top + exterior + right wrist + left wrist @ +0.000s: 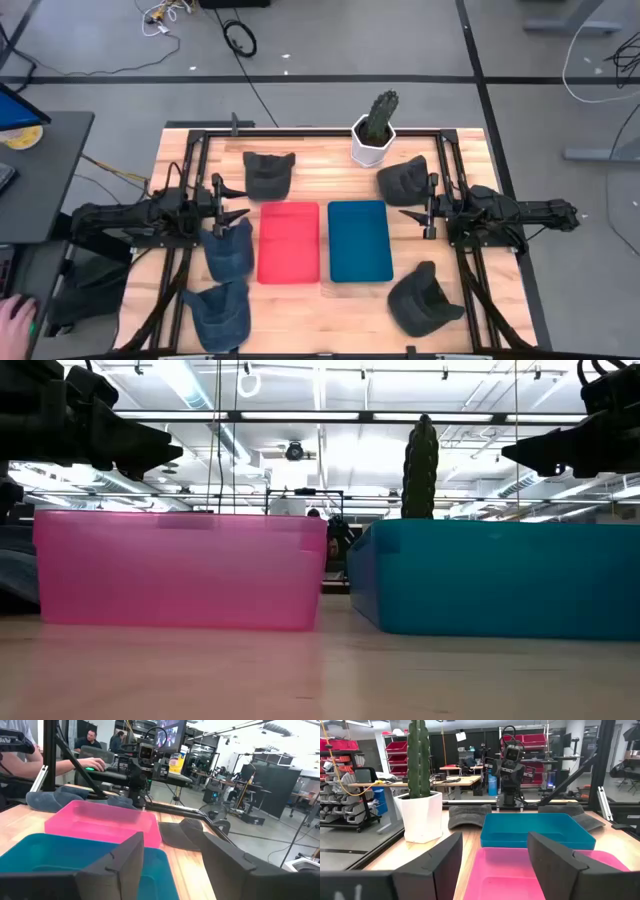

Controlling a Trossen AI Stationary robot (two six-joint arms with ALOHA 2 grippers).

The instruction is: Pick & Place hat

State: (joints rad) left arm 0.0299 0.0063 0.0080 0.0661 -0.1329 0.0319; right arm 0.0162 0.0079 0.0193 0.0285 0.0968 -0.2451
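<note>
Hats, five soft caps, lie on the wooden table around two bins; neither claw holds one.

The left gripper (238, 207), fingers spread, hovers over a blue denim cap (229, 249) beside the pink plastic bin (289, 242). The right gripper (409, 211), fingers also spread, hangs just off the teal plastic bin (359, 240), near a dark grey cap (404, 178). A second denim cap (220, 313) sits at the near left corner, cut by the frame edge; a black cap (422, 300) lies near right, a dark cap (269, 173) far left. A white pot with a green cactus (375, 131) stands at the far edge. From the low view the bins hide every cap but a denim one at the left edge (the cactus top shows). The light wood table (343, 314) stands on grey floor with loose cables; a person's hand (16, 316) shows at the left edge.
</note>
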